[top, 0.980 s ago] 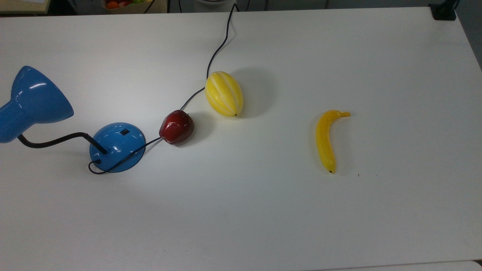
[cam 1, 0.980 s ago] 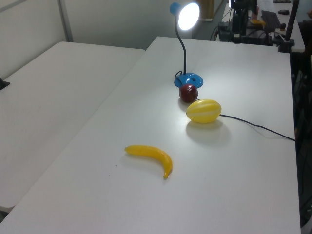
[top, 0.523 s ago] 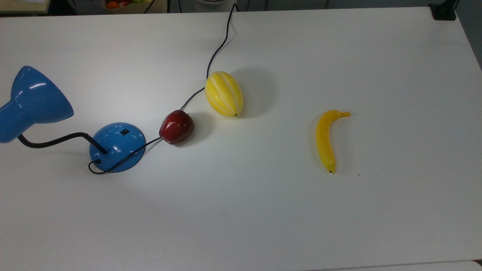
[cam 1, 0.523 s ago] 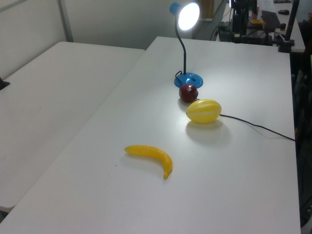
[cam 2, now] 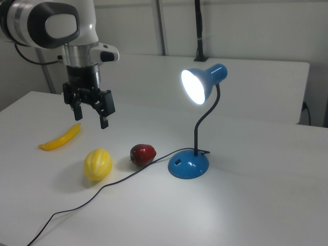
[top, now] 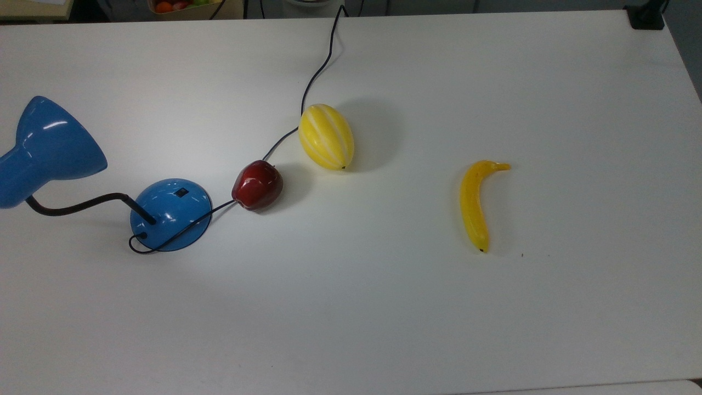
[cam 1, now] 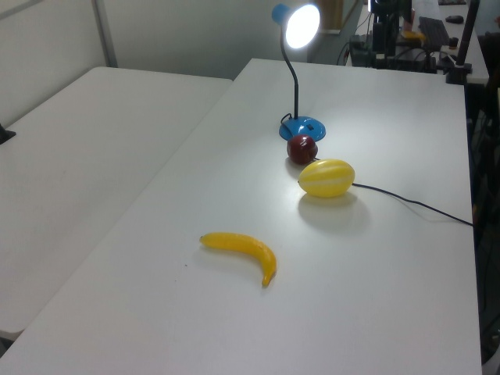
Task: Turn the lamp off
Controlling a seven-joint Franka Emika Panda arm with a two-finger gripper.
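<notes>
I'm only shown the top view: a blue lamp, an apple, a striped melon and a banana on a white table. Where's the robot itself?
Observer: In the right view, the gripper hangs in the air, pictured just above the banana and melon.
Visitor: Is it carrying anything?
Observer: No. Its fingers are spread open with nothing between them.
Visitor: Is the lamp actually on?
Observer: Yes. In the right view, the mouth of the lamp glows bright white.

You've got a glossy blue lamp, shiny plastic-looking apple and banana, matt white worktop.
</notes>
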